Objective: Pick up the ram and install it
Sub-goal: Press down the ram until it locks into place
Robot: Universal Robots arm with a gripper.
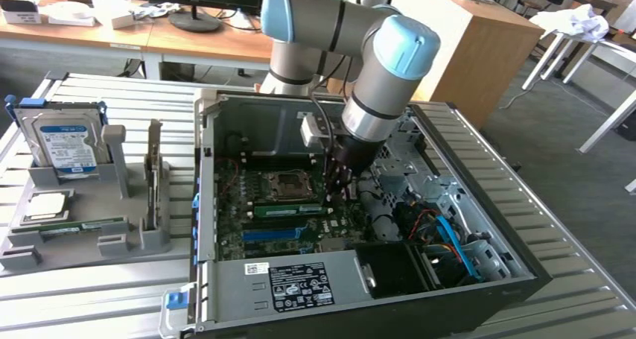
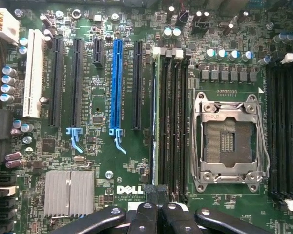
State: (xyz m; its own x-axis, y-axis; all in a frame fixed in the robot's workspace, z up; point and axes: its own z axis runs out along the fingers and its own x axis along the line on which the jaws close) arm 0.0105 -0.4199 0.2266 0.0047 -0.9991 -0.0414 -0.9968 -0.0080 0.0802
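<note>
Gripper clenched above the memory slots, ram seated on the motherboard.

The gripper (image 2: 157,214) hangs inside the open computer case (image 1: 477,279), its black fingers (image 2: 145,217) pressed together with no gap and nothing held between them. It hovers just over the end of the ram (image 2: 155,126), a long thin green stick that stands on edge in the outermost of the dark memory slots beside the CPU socket (image 2: 228,141), on the side facing the blue expansion slot (image 2: 117,83). Whether the fingertips touch the stick's top edge cannot be told. In the exterior view the ram (image 1: 288,209) lies as a green strip just below the socket, close to the gripper (image 1: 338,186).
</note>
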